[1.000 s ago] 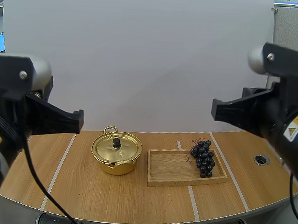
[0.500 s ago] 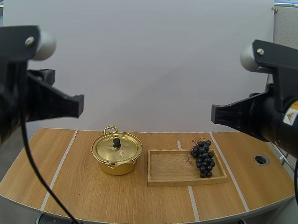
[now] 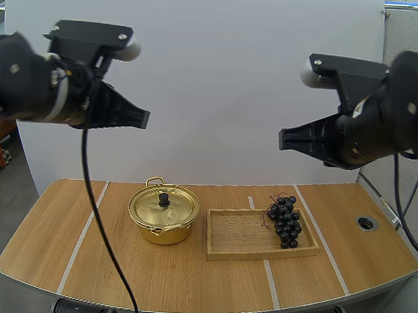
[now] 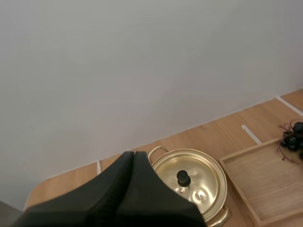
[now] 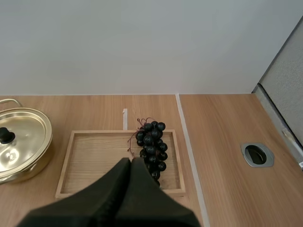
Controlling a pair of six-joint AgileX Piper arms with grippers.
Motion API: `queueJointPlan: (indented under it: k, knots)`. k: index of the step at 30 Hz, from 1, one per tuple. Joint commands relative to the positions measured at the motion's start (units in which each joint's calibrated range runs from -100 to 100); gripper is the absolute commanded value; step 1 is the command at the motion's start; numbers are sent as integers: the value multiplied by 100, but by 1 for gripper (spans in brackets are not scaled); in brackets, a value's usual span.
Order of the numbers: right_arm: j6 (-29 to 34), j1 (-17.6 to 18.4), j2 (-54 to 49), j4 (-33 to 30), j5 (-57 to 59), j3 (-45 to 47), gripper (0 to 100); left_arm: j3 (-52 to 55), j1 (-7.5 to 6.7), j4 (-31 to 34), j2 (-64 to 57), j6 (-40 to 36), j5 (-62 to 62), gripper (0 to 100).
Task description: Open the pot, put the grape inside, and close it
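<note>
Tabletop point(image 3: 153, 280) runs bare from its curved near edge up to the gold pot point(image 3: 163, 224) and the wooden tray point(image 3: 236, 236) just beside it. Raised high above, the left gripper point(image 4: 134, 154) and the right gripper point(image 5: 130, 161) are each closed into one dark wedge, gripping nothing. The lid point(image 3: 150, 206) sits on the pot; the grapes point(image 3: 284, 220) lie at the tray's right end, well below the right gripper.

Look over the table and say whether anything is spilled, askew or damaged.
Nothing stands out. The gold pot stands upright with its lid on, and the bunch of grapes lies in the wooden tray beside the pot. Nothing is spilled.
</note>
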Motion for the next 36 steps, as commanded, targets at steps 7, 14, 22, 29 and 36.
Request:
queueJointPlan:
  k: [7,14,22,29,36]
  knots:
    - [-23,8,910,-47,3,-43,0,-63,-2,-550,1503,740,-6,0]
    - [-23,8,1274,-47,-80,-43,0,-63,-18,-735,2408,1265,-6,0]
    - [-23,8,1286,-47,-140,-43,0,-63,-18,-879,3318,1375,-6,0]
    - [-23,8,1286,-47,-137,-43,0,-155,-18,-905,3652,1387,-25,14]
    - [-23,8,1286,-47,-137,-43,67,-155,-18,-905,3652,1575,-76,100]
